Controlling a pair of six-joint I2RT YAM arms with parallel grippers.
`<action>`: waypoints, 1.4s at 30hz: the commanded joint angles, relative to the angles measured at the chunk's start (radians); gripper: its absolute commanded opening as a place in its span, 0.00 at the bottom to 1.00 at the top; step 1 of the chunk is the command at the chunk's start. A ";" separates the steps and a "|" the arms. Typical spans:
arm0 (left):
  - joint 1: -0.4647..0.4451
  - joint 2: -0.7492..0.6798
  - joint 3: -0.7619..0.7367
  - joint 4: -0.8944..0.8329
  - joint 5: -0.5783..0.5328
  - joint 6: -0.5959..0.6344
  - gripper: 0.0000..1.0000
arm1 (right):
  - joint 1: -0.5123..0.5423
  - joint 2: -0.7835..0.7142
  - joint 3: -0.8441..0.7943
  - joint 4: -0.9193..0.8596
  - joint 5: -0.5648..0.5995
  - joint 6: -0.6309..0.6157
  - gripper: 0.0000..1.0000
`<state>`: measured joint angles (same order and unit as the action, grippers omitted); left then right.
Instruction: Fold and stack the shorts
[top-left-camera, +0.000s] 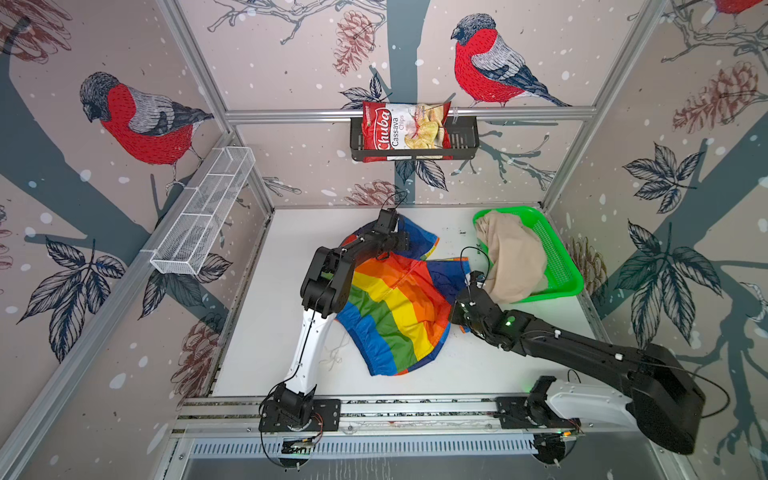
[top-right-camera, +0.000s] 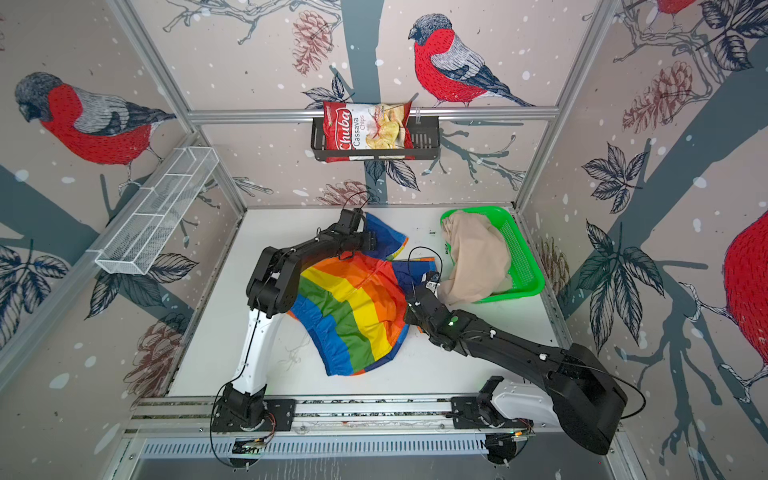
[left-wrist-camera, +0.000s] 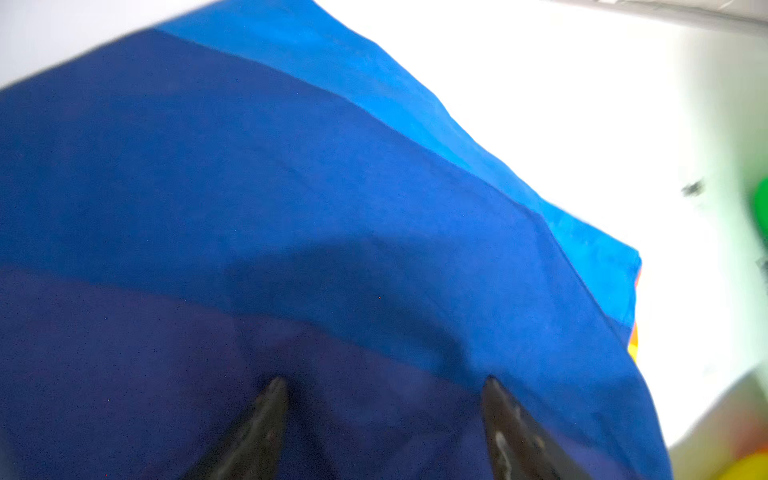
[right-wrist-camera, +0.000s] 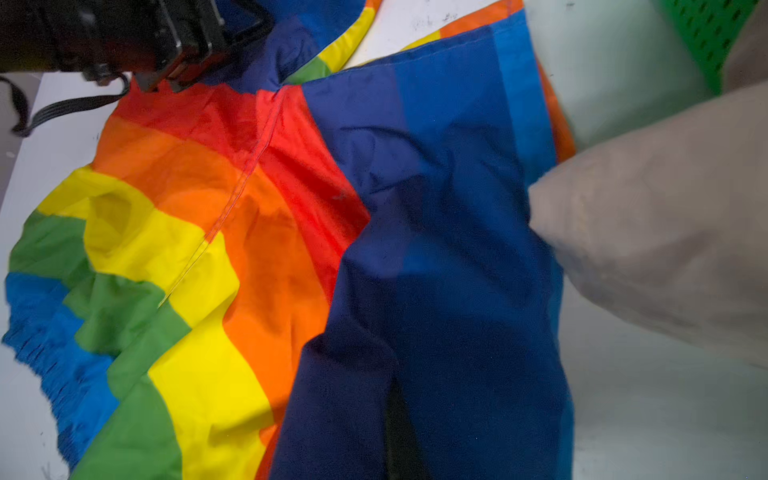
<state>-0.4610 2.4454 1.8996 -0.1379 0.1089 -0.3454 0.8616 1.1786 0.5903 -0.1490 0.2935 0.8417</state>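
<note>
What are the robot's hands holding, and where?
The right hand pinches the rainbow shorts by a dark blue part. The left hand is open, holding nothing.

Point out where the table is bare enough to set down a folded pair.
Bare: the strip of table between the left wall and left arm; the strip between the rainbow shorts and front rail. Crowded: the middle and right, with the right arm, basket and spilling beige shorts.
</note>
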 joint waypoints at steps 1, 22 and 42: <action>-0.036 0.116 0.156 -0.103 0.080 -0.019 0.71 | 0.006 -0.010 -0.016 0.054 -0.062 0.060 0.01; -0.023 -0.569 -0.182 -0.065 -0.078 0.054 0.91 | 0.061 0.082 0.068 -0.017 -0.115 -0.076 0.23; -0.055 -1.193 -1.143 -0.153 -0.124 -0.241 0.90 | 0.163 0.048 -0.017 -0.268 -0.065 0.102 0.60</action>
<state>-0.5156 1.2678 0.7639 -0.3008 -0.0322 -0.5529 1.0203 1.2301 0.5797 -0.3893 0.2111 0.8986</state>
